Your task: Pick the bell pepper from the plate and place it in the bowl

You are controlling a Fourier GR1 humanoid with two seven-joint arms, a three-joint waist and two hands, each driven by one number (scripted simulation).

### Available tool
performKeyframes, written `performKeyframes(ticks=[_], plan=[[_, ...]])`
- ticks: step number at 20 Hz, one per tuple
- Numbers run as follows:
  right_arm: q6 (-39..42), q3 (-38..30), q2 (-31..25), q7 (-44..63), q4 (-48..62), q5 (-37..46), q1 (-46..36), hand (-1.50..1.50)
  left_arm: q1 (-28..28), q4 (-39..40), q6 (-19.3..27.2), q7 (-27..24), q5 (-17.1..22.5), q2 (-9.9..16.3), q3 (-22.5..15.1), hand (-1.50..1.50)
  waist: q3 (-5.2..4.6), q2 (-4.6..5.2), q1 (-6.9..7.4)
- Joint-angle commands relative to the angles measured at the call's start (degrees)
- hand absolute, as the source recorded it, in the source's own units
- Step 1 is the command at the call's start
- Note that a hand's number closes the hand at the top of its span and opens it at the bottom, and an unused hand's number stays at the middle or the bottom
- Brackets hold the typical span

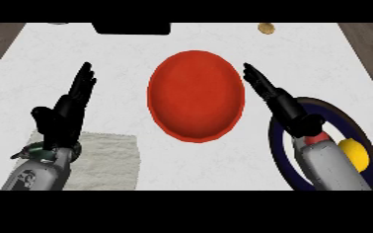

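Red bowl [195,96] sits mid-counter between our open hands.
Our right hand [280,103], fingers straight and empty, overlaps the plate [275,143] holding a yellow bell pepper [355,153]; left hand [65,111] likewise, above a grey cloth [109,160].

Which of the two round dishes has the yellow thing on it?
The dark blue plate at the right, under the right hand. A yellow object sits on it; the red bowl in the middle shows nothing inside.
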Motion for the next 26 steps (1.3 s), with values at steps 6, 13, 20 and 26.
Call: performKeyframes(ticks=[6,13,20,26], plan=[[-14.46,3.94,-8.83,14.14,-3.52,18.91,10.02,1.5,2.75,-2.33,-1.6,-3.7,0.69,-1.76,-0.13,0.0,1.16,0.25,-1.61],[-40.82,-6.5,-2.5,-6.69,-12.65,23.84,20.4,-1.5,2.11,-1.84,-1.16,-2.12,2.22,-3.14,0.84,0.0,1.54,0.15,-3.97],[-48.63,-2.89,-5.37,3.94,-32.91,40.98,31.91,-1.5,2.4,-2.21,-1.36,-2.27,-0.53,-5.99,-2.46,0.0,1.29,0.62,-1.26],[-38.48,-6.25,-8.18,28.12,-47.26,54.17,35.76,-1.5,0.39,-0.39,-2.34,-2.26,-0.48,-5.9,-0.88,0.0,1.2,0.74,-1.06]])
